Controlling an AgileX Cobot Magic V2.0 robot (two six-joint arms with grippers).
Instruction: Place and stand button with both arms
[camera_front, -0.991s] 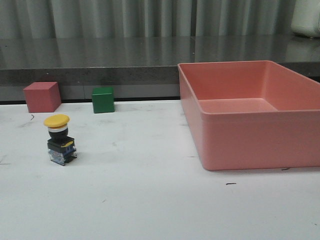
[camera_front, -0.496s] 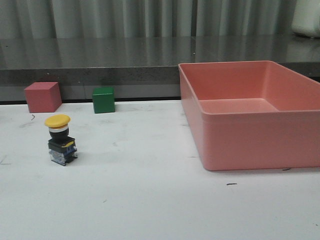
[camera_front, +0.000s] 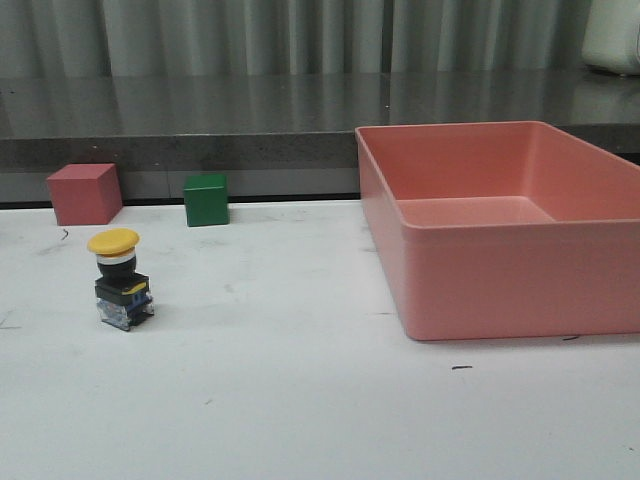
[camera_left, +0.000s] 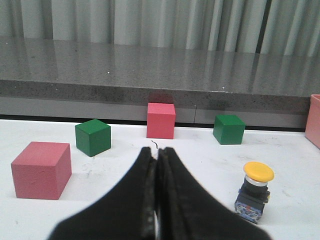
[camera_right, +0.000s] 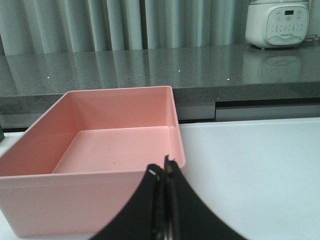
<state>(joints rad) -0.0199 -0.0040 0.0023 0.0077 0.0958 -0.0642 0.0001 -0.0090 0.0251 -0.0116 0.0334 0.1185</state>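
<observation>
The button (camera_front: 119, 283) stands upright on the white table at the left, yellow cap on top, black and blue base below. It also shows in the left wrist view as the button (camera_left: 254, 192), off to one side of my left gripper (camera_left: 156, 152), which is shut with nothing between its fingers. My right gripper (camera_right: 164, 167) is shut and empty too, in front of the pink bin's near corner. Neither arm shows in the front view.
A large pink bin (camera_front: 500, 290) stands empty at the right. A pink cube (camera_front: 84, 193) and a green cube (camera_front: 206, 199) sit at the table's back left. The left wrist view shows more cubes: pink (camera_left: 41, 170), green (camera_left: 92, 137). A white appliance (camera_right: 278, 22) sits on the grey counter.
</observation>
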